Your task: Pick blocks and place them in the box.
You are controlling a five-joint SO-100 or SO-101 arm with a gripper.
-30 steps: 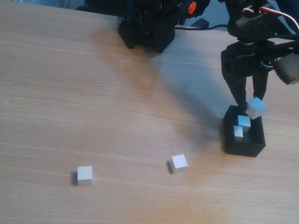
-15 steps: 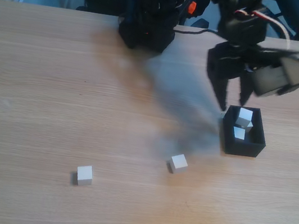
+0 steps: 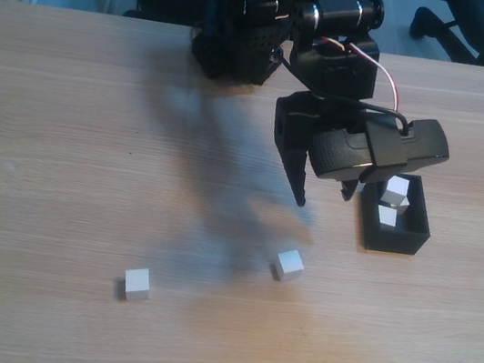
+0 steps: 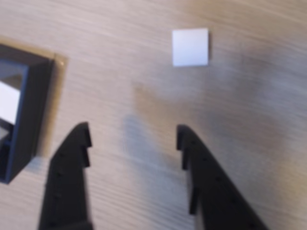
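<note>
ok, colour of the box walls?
Black; the box shows best in the fixed view, white blocks inside.

third block [image 3: 396, 189] dropped into box [image 3: 393, 237], empty fingers [image 3: 302, 197] swung left, spread

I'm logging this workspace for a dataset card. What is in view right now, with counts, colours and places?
Loose blocks: two, white, on the table in the fixed view, one near the middle, one further left and nearer the camera.
Blocks in the box: at least two, white; the arm's camera hides part of the inside.
Box: one, black, open-topped, right side of the fixed view.
Table: one, light wood grain.
Arm base: black, far table edge.
Pincer: black, open and empty, above the table left of the box.
</note>
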